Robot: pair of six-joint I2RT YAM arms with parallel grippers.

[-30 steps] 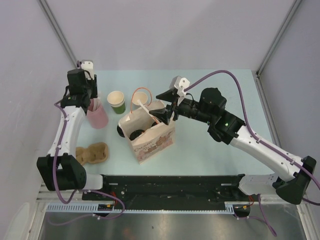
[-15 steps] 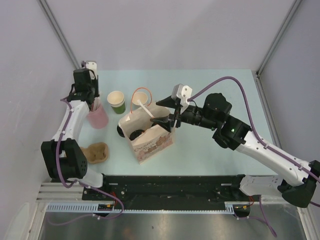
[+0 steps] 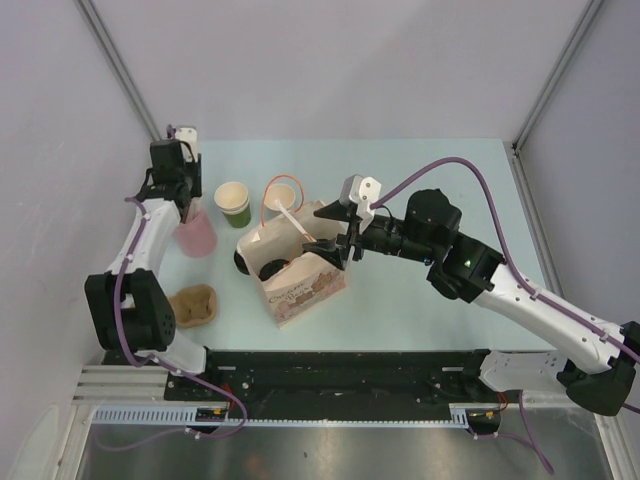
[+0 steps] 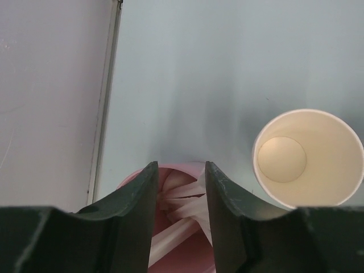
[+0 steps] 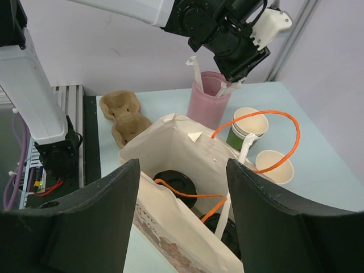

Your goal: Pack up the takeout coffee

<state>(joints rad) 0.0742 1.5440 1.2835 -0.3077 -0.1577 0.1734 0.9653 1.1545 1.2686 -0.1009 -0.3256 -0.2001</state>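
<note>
1. The green cup (image 3: 234, 203) and the white cup (image 3: 280, 196) stand upright, side by side, far left of centre on the table (image 3: 430, 180). Both are outside the bag and lidless: round paper, smooth cream inside.
2. Two round black plastic lids (image 5: 175, 183) lie flat in the bag's bottom.
3. The bag (image 3: 305, 280), boxy beige paper, stands open just near of the cups. Its reddish print is too small to read. One orange cord handle (image 3: 283, 178) arcs over the white cup.
4. A white straw (image 3: 292, 218) leans at the bag's far wall.
5. The right gripper (image 5: 182, 166) hovers over the bag's mouth, jaws wide, nothing between.
6. The left gripper (image 4: 181, 168) hangs over the pink cup (image 3: 197, 235), left of the green cup. Its fingers are partly apart, astride white straws (image 4: 185, 211); whether they pinch one I cannot tell.
7. A brown moulded-pulp tray (image 3: 192, 305) lies near left.
</note>
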